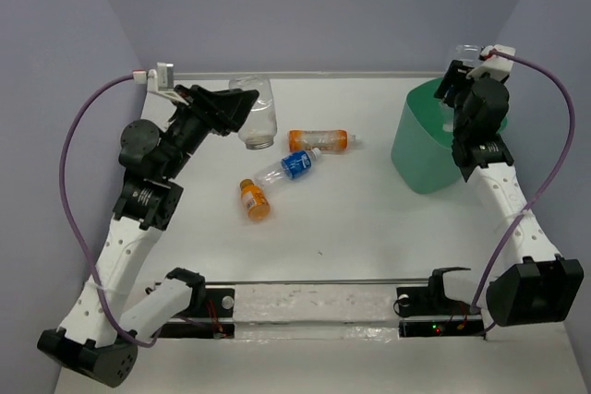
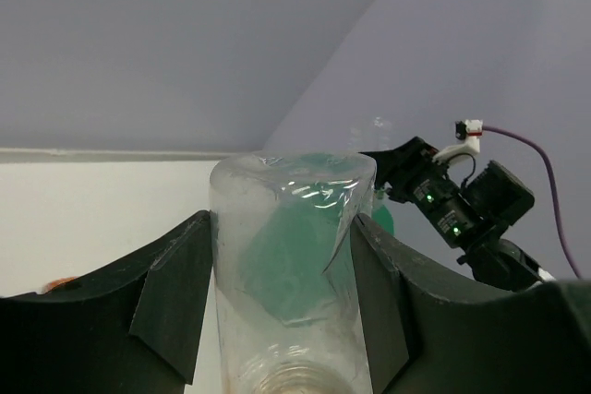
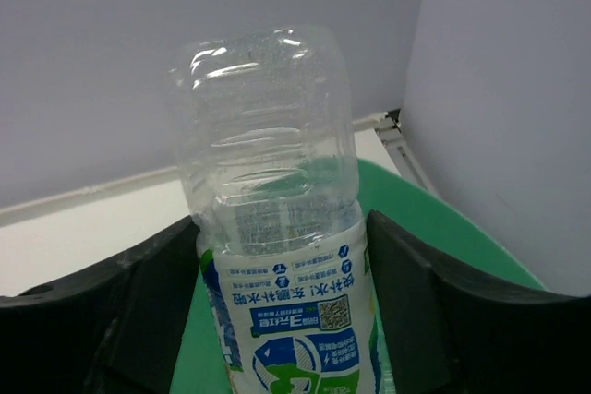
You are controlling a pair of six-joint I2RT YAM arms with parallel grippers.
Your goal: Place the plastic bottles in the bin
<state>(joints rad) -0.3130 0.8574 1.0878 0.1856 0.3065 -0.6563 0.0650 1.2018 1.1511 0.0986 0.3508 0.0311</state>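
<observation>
orange bottles: 2 | clear bottles: 3 | bin: 1 | arms: 2

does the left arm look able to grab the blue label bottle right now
Probably not yet: the left fingers are shut on a clear bottle. The blue-label bottle lies close by on the table with nothing over it.

A white table is seen, hemmed in by lavender walls at the back and on both sides. A pale seam is picked out where tabletop meets back wall. One small dark speck is spotted near mid-table. Along the near edge a dark rail is laid, with a cloudy strip set just beside it.
</observation>
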